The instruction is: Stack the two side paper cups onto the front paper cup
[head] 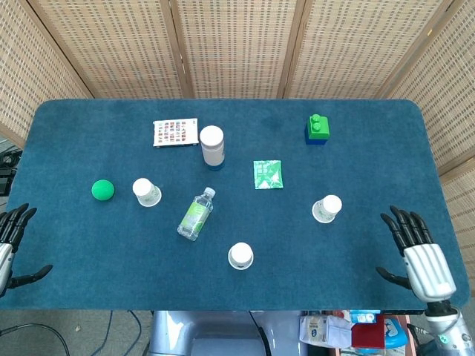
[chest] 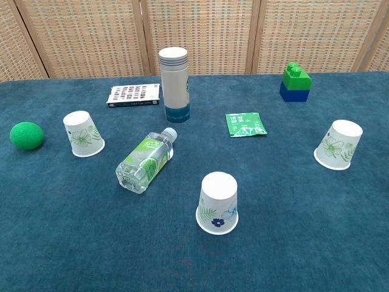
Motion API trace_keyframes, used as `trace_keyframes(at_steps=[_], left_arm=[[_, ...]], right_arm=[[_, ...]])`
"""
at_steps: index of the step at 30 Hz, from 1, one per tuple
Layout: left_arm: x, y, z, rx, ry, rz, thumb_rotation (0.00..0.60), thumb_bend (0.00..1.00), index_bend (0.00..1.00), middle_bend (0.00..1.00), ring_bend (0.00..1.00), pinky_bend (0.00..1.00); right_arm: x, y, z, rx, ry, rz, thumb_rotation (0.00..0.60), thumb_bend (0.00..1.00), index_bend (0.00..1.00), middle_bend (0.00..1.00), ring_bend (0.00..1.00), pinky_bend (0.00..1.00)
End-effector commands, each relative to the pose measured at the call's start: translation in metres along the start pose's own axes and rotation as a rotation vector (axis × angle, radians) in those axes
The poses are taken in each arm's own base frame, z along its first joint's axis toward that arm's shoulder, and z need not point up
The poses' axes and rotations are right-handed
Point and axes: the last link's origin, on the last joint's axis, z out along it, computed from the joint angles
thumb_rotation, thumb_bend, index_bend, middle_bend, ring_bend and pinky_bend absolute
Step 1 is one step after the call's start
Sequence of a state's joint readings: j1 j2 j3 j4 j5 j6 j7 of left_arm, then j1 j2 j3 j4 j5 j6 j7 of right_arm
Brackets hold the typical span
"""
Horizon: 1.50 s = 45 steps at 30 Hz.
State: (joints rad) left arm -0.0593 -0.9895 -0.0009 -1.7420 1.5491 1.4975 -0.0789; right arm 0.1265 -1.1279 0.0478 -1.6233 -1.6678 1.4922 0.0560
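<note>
Standing mouth-down on the blue table (head: 89, 282) are 3 paper cups: the front cup (chest: 217, 203) near the table's near edge, the left cup (chest: 83, 134) just beside a green ball (chest: 27, 135), and the right cup (chest: 338, 144) well apart. Both hands are hovering empty, fingers spread, the right hand (head: 419, 255) nearer its cup than the left hand (head: 10, 245). The cups are probably proving light and crushable, so lightly circling the sidewall seems wisest.

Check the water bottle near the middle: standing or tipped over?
Tipped over. The water bottle lies on its side on the table, cap pointing toward the tall tumbler, which stands upright.
</note>
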Motion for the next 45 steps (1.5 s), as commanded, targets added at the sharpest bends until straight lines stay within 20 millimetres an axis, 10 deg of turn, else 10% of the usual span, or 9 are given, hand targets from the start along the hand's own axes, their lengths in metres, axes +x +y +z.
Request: trace_keyframes(at_steps=[1, 16, 45], left_arm=[[0.000, -0.001, 0.003, 0.006, -0.003, 0.001, 0.600, 0.17, 0.00, 0.00, 0.00, 0.00], [-0.003, -0.002, 0.012, 0.032, -0.025, 0.011, 0.600, 0.17, 0.00, 0.00, 0.00, 0.00], [-0.003, -0.005, 0.014, 0.040, -0.031, 0.003, 0.600, 0.17, 0.00, 0.00, 0.00, 0.00]], right_arm=[[-0.015, 0.001, 0.043, 0.067, -0.106, 0.016, 0.600, 0.00, 0.03, 0.00, 0.00, 0.00], [-0.076, 0.007, 0.125, 0.020, -0.300, 0.046, 0.600, 0.15, 0.13, 0.09, 0.00, 0.12], [-0.092, 0.012, 0.164, -0.051, -0.272, -0.057, 0.600, 0.29, 0.41, 0.48, 0.36, 0.26]])
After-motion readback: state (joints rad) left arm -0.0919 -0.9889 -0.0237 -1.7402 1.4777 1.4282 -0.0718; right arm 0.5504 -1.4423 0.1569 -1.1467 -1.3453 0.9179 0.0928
